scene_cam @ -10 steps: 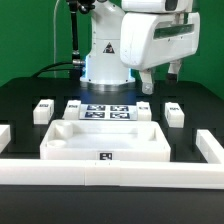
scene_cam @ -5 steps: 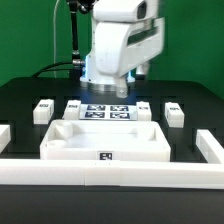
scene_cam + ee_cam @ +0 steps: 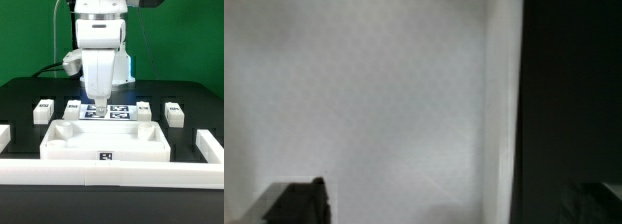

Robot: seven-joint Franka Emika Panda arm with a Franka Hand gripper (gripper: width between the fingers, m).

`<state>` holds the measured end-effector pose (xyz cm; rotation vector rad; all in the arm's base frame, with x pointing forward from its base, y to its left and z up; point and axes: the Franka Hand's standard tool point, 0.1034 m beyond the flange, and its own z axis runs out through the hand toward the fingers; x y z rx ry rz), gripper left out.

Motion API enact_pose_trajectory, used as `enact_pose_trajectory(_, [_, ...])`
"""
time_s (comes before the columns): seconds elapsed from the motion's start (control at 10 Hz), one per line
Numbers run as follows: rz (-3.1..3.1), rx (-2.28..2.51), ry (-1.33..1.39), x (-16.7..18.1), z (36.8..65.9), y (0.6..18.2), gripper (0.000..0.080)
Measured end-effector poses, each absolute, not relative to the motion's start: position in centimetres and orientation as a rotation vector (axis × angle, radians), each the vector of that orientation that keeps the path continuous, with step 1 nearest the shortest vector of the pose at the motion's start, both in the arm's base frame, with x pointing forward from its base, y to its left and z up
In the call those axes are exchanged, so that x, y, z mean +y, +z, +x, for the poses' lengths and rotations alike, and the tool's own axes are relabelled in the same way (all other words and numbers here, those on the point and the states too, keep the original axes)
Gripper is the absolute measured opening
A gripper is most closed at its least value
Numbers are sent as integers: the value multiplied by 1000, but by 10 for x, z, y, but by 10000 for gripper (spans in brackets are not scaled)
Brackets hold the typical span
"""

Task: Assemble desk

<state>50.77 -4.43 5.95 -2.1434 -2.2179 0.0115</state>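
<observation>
The white desk top (image 3: 60,148) lies flat at the table's middle, recessed face up, with a tag on its front edge. Four white legs lie in a row behind it: two on the exterior view's left (image 3: 42,110) (image 3: 73,108) and two on its right (image 3: 143,108) (image 3: 176,113). My gripper (image 3: 100,104) hangs pointing down over the desk top's back edge, open and empty. In the wrist view the gripper (image 3: 452,192) looks at a blurred white surface (image 3: 384,90) with dark table beside it. Two dark fingers show at the frame's edge.
The marker board (image 3: 118,111) lies between the inner legs, just behind the desk top. Long low white border bars run along the front (image 3: 110,173) and at both sides (image 3: 5,134) (image 3: 210,148). The robot base (image 3: 100,70) stands at the back.
The arm has swung from the exterior view's right to the centre and turned downward. The gripper has come down toward the desk top's back edge. No part has moved.
</observation>
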Motion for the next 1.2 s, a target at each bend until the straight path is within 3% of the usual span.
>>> enact_pose_trajectory(0.5, [-2108,-2188,44,-40,489,13,650])
enact_pose_trajectory(0.8, [-2126,-2165,49,-40,487,9,650])
enact_pose_trajectory(0.9, [-2126,-2165,50,-40,487,9,521])
enact_pose_trajectory(1.0, [-2126,-2164,50,-40,487,9,521])
enact_pose_trajectory(1.2, [-2127,-2164,51,-40,487,9,248])
